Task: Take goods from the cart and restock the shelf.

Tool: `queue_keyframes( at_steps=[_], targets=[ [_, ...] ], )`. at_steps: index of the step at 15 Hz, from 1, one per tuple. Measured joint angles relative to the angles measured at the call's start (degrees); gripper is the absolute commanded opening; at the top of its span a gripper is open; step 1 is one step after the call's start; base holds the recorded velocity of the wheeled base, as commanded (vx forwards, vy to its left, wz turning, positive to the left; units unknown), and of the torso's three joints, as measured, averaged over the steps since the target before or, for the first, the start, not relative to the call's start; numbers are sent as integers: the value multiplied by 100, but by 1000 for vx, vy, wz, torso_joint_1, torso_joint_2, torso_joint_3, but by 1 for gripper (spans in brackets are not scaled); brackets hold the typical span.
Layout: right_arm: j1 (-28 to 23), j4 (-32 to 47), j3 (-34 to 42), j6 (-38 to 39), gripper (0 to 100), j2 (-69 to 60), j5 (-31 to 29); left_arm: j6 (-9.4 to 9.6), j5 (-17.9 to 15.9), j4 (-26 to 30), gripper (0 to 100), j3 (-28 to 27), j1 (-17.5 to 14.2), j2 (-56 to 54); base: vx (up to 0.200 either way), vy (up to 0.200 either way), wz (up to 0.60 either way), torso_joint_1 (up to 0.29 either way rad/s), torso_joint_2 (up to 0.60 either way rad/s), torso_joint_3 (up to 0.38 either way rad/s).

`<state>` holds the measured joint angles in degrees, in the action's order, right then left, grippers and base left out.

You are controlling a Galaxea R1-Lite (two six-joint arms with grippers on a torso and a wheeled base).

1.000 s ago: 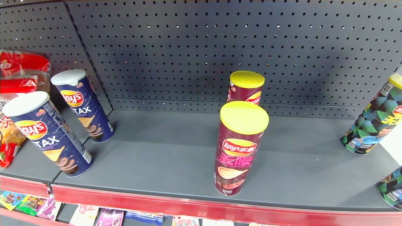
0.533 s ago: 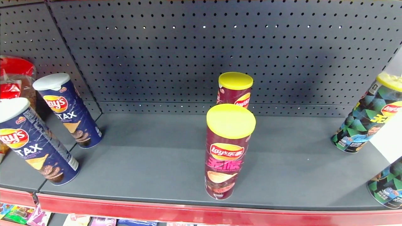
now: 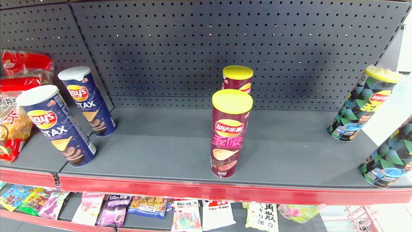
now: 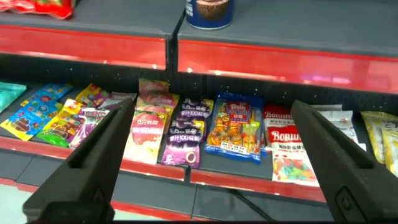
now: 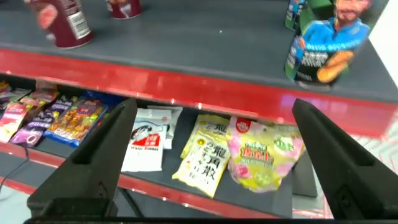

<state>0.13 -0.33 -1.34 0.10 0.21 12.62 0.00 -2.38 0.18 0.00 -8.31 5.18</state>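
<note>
Two blue cans (image 3: 56, 125), two maroon cans (image 3: 228, 133), two green-patterned cans (image 3: 360, 104) standing on shelf (image 3: 167, 151). Left hand (image 4: 212, 104), right hand (image 5: 214, 102) both spread wide, empty, facing snack packets (image 4: 236, 127) below.

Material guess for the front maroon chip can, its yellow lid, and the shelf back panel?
Front maroon chip can: likely a printed paperboard tube; glossy wrap with a faint sheen.
Yellow lid: looks like plastic; smooth, matte, with a snap-on rim.
Back panel: probably painted sheet metal; matte grey with regular punched holes.
</note>
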Motion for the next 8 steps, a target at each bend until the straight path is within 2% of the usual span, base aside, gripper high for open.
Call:
queue_keyframes(
  at_steps=[2,8],
  targets=[
    [0,1,2,0,100,0,-4,0,0,4,100,0,-2,0,0,0,-600,12,7,0],
    [-9,-5,7,6,100,0,-15,0,0,6,100,0,2,2,0,0,0,0,0,0]
  ],
)
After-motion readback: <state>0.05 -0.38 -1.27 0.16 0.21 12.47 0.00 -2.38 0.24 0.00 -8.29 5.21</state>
